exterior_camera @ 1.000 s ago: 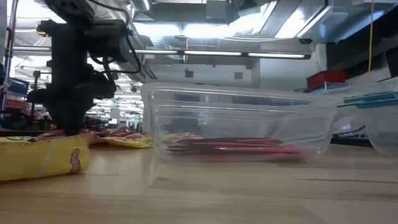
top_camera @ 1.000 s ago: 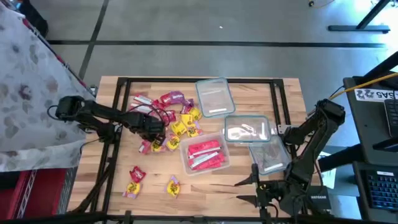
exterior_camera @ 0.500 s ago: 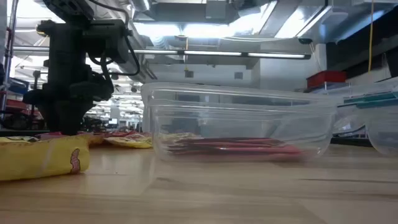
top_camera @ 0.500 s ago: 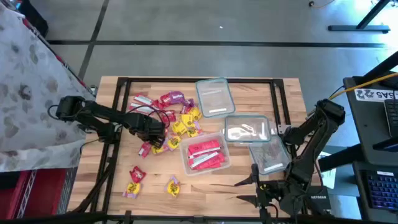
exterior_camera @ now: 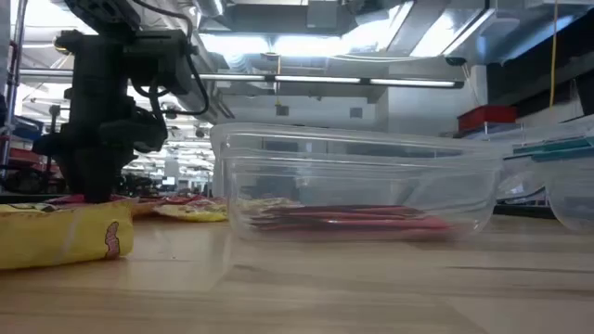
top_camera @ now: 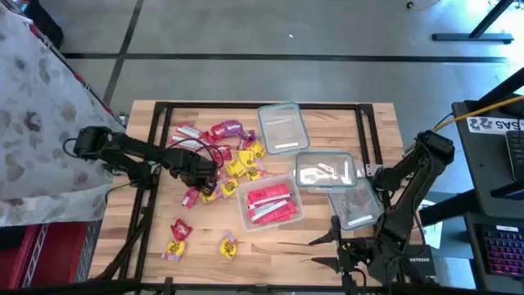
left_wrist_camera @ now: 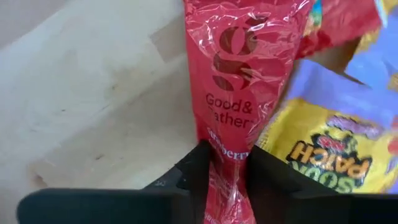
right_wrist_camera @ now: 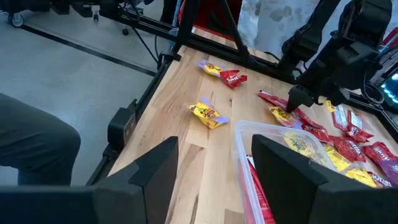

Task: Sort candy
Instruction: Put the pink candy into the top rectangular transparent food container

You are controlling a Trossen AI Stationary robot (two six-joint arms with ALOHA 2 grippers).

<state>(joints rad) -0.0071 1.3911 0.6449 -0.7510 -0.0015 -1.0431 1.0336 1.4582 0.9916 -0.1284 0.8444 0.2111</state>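
Gripping a red candy packet, your left end effector sits clenched on it at the edge of the candy pile on the table. Red packets lie in the clear tub nearest the pile. Loose yellow and red pieces lie nearer the front edge. Your right end effector waits at the table's front right, fingers spread, grasping nothing.
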